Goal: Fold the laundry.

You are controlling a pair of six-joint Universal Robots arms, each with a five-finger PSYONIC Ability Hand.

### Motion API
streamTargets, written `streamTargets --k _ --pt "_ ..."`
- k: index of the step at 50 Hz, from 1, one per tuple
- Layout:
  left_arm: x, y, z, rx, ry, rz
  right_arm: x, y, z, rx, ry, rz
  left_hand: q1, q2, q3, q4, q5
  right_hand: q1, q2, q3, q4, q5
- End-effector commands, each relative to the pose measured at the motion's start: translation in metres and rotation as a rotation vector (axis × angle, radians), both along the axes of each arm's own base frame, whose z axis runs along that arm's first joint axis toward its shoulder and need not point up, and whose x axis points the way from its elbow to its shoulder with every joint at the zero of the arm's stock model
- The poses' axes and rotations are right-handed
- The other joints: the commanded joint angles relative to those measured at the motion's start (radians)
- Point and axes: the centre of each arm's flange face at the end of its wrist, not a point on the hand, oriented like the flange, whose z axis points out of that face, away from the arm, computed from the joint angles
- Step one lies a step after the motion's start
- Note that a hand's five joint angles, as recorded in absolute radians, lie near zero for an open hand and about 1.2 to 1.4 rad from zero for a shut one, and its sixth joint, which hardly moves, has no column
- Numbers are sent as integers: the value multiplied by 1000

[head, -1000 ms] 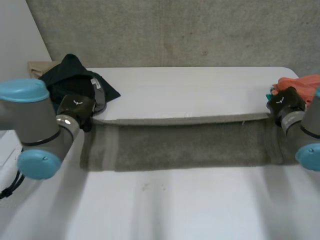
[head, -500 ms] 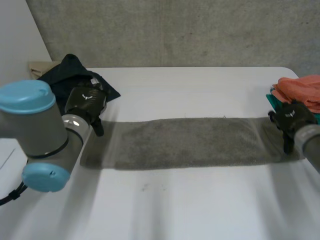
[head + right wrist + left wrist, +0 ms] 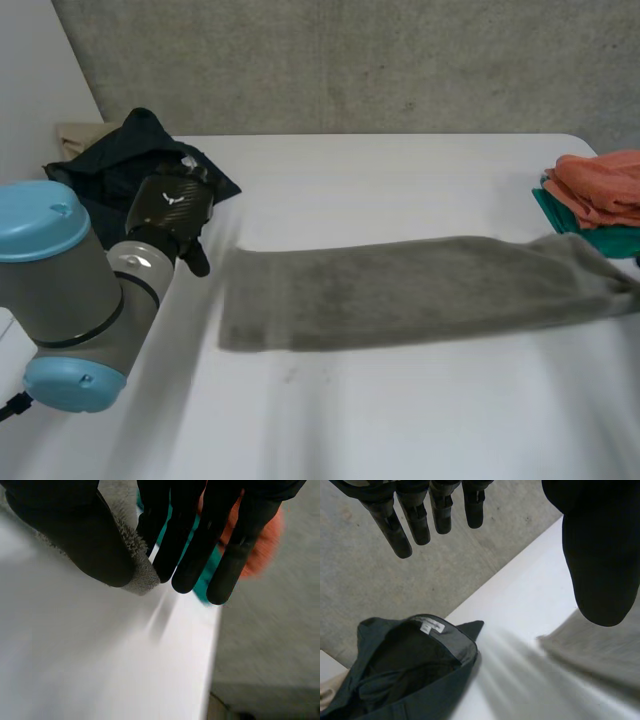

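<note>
While working across from the left, found a crumpled dark fabric garment heap (image 3: 130, 165) at the far corner, apart from the work. Left hand (image 3: 172, 205) hovering near it, fingers (image 3: 387, 527) straight and spread, holding nothing. Next, a long grey terry towel strip (image 3: 400, 290) stretched across the middle of the white table (image 3: 350, 420), left end lying free and flat, right end drawn out to the table's right edge. Right hand (image 3: 185, 530) pinching a corner of that end between thumb and straight fingers. Just beyond, a folded orange and teal cloth stack (image 3: 600, 190). Towel judged light, limp and plush: likely to sag and drag rather than hold shape, unlikely to slip from a pinch; best taken at the corners of the short ends. Smooth matt tabletop, little friction expected. Rough grey wall (image 3: 350, 60) behind.
</note>
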Motion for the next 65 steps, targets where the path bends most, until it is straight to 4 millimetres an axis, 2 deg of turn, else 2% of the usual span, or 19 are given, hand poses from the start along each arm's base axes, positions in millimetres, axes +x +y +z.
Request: streamTargets --k 1,4,8,12,14,17,20,26,29,30,32,33,37,41,47,52,57,62,65 --pt "4 8 9 -16 7 0 -19 -5 26 -67 165 -21 -24 -30 -35 -30 -48 292 220 210 201 250" --pt "5 9 11 -19 10 2 0 -3 44 -132 175 29 -24 -30 -35 -30 -48 292 220 210 201 250" --pt "5 11 14 -27 15 2 104 21 77 -312 115 301 -24 -30 -35 -30 -48 292 220 210 201 250" --pt "4 13 20 -33 46 1 183 57 81 -413 20 548 -24 -30 -35 -30 -48 292 220 210 201 250" --pt "3 15 23 -36 65 -3 206 74 82 -438 -10 638 -24 -30 -35 -30 -48 292 220 210 201 250" --pt "1 19 28 -40 94 -12 254 114 76 -467 -60 839 -24 -30 -35 -30 -48 292 220 210 201 250" --pt "0 21 29 -38 103 -14 299 156 44 -420 -89 1042 -24 -30 -35 -30 -48 292 220 210 201 250" --pt "-3 24 28 -34 103 -26 338 204 -7 -350 -70 1249 -24 -30 -35 -30 -48 292 220 210 201 250" --pt "-5 24 26 -29 101 -32 340 208 -27 -312 -42 1264 -24 -30 -35 -30 -48 200 128 118 109 158" --pt "-6 25 25 -26 100 -37 337 205 -32 -304 -23 1247 -24 -30 -35 -30 -48 -347 -419 -429 -438 -389" --pt "-8 27 25 -27 101 -45 334 202 -29 -305 -14 1214 -24 -30 -35 -30 -48 -859 -930 -940 -950 -900" --pt "-9 27 25 -28 102 -48 331 201 -28 -304 -14 1193 -24 -30 -35 -30 -48 -930 -1001 -1012 -1021 -972" --pt "-15 29 21 -20 96 -66 312 187 -2 -315 -39 1016 -24 -30 -35 -30 -48 -930 -1001 -1012 -1021 -972" --pt "-20 31 20 -20 97 -83 256 148 31 -253 -170 749 -24 -30 -35 -30 -48 -930 -1001 -1012 -1021 -972" --pt "-26 35 22 -41 109 -104 215 141 8 -18 -223 632 -24 -30 -35 -30 -48 -930 -1001 -1012 -1021 -972" --pt "-30 38 17 -32 105 -117 190 129 -14 73 -170 579 -24 -30 -35 -30 -48 -501 -573 -583 -592 -543" --pt "-33 42 14 -23 101 -130 180 117 -16 27 -24 579 -24 -30 -35 -30 -48 280 209 198 189 238" --pt "-33 44 16 -26 102 -132 189 100 6 -118 32 563 -24 -30 -35 -30 -48 292 220 210 201 250" --pt "-33 45 18 -30 104 -131 222 112 34 -252 39 652 -24 -30 -35 -30 -48 292 220 210 201 250"
